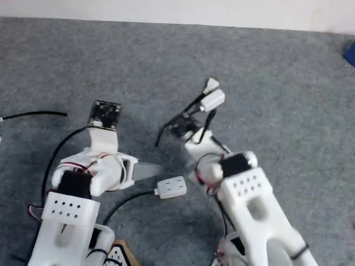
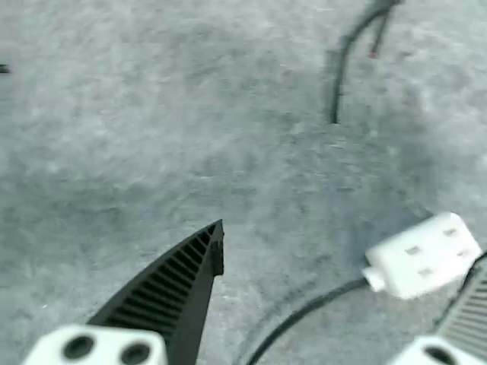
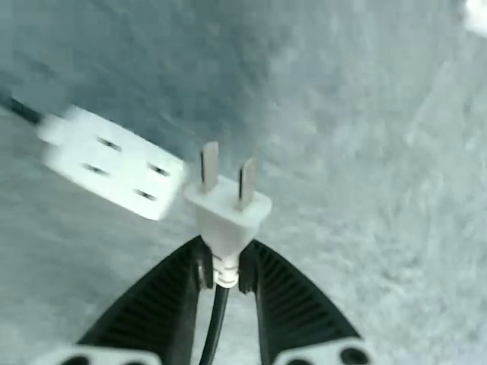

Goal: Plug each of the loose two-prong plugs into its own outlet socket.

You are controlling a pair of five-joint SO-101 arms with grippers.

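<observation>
The left end effector point(image 2: 342, 255) hangs spread wide over the grey worktop point(image 1: 288, 77) and holds nothing. The white outlet socket point(image 1: 170, 187) lies flat just beside one of its fingers, slots empty. The right end effector point(image 3: 227, 255) is clamped on a two-prong plug point(image 3: 226, 199), prongs pointing outward, near that socket but apart from it. This plug is grasped but not yet inserted. Farther back lies another white piece point(image 1: 212, 100) on a cord, and I cannot tell whether it is mated.
</observation>
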